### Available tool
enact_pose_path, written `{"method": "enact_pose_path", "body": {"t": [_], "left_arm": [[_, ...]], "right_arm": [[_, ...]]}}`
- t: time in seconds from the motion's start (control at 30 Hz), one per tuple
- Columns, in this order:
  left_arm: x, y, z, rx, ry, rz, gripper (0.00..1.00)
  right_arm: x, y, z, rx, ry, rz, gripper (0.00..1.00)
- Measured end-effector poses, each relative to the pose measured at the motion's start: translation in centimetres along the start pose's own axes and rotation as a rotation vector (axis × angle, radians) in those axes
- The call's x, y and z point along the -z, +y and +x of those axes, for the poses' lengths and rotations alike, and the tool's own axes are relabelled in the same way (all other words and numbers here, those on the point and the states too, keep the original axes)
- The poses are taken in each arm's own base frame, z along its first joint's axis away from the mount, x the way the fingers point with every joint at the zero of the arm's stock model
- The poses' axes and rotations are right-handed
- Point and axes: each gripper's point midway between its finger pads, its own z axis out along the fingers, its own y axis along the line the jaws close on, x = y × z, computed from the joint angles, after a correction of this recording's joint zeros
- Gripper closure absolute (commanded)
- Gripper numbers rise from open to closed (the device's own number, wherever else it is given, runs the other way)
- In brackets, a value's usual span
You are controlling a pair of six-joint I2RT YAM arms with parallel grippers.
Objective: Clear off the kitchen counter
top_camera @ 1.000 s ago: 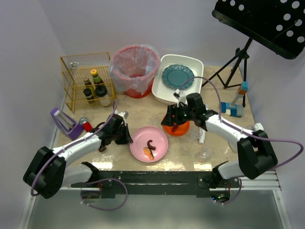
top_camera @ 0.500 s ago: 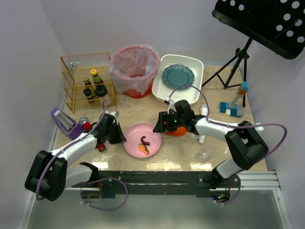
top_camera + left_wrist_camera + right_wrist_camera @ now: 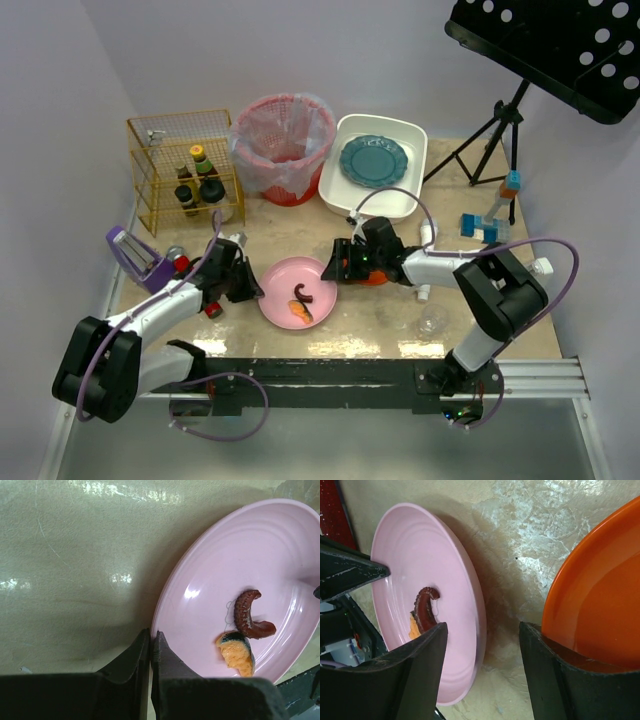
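Top view, kitchen counter: the beige kitchen counter (image 3: 300, 225) filled the middle.
Top view, pink plate: the pink plate (image 3: 280, 285) sat on it toward 6 o'clock.
Left wrist view, left gripper: the left gripper (image 3: 151, 635) pinched tight on the plate's rim.
Right wrist view, right gripper: the right gripper (image 3: 482, 630) stood wide, with the plate's rim between its fingers.
Right wrist view, orange bowl: the orange bowl (image 3: 600, 595) was at 3 o'clock.

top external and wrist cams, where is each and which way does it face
top external: above and behind the bases, down on the kitchen counter; left arm, right arm show
left wrist: low over the counter, facing the pink plate; left fingers at its rim
right wrist: down between pink plate and orange bowl; right fingers apart
shared by both wrists: the pink plate with food scraps
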Motion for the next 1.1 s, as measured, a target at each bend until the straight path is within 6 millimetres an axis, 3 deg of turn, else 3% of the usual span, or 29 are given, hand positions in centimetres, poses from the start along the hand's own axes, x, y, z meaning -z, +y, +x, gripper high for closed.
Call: {"method": "enact_pose_path", "body": {"t": [0.3,0.43,0.77,0.93,1.0,1.1], "left_arm": [[-0.3,-0.2,-0.1,0.017,0.001,0.013,1.00],[-0.5,-0.3,-0.3,0.017,-0.004,0.021,1.00],[-0.6,-0.4,-0.4,0.017,-0.008,0.023,1.00],[-0.5,-0.1,-0.5,0.021,-0.012,0.011,1.00],[-0.4,-0.1,-0.6,0.021,-0.014,0.008,0.93],[-0.2,-0.1,-0.8,0.022,-0.016,-0.004,0.70]], "right_arm": [[-1.2,0.8,-0.1,0.000,-0.020,-0.046,0.39],[-1.8,1.5,0.0,-0.002,-0.017,-0.083,0.44],[-2.8,1.4,0.2,-0.040,-0.009,-0.112,0.76],[-2.7,1.3,0.2,-0.060,-0.009,-0.107,1.00],[-2.7,1.2,0.3,-0.066,-0.005,-0.102,1.00],[-2.6,1.5,0.2,-0.080,-0.007,-0.107,1.00]]}}
